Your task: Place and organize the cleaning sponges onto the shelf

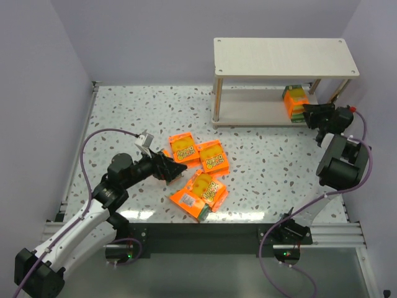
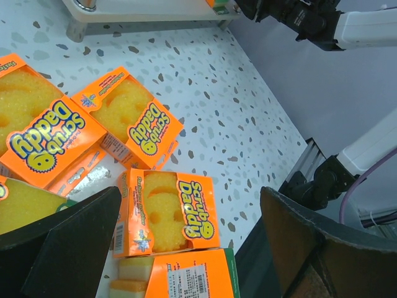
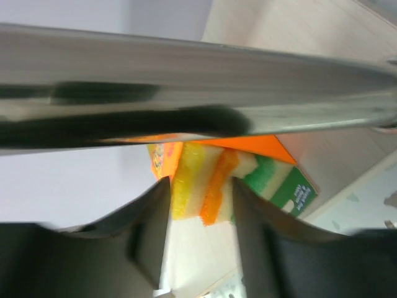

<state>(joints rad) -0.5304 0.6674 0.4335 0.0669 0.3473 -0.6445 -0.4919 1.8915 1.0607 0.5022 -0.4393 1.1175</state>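
Observation:
The shelf [image 1: 285, 57] stands at the back right. One cleaning sponge pack [image 1: 295, 101] sits on its lower board [image 1: 254, 112], at the right end. My right gripper [image 1: 308, 115] is at that pack, open, fingers a little apart. In the right wrist view the pack's striped end [image 3: 205, 177] lies just between the fingertips [image 3: 158, 205]. Several orange packs [image 1: 213, 155] lie in a loose pile mid-table. My left gripper [image 1: 164, 166] hangs wide open at the pile's left edge. One pack [image 2: 167, 214] lies below and between its fingers [image 2: 68, 236].
A blurred shelf leg [image 3: 186, 74] crosses the right wrist view close to the camera. Lavender-grey walls enclose the table on the left, back and right. In the left wrist view the table's near edge [image 2: 273, 205] runs beside the pile, and the right arm [image 2: 310, 18] shows at the top.

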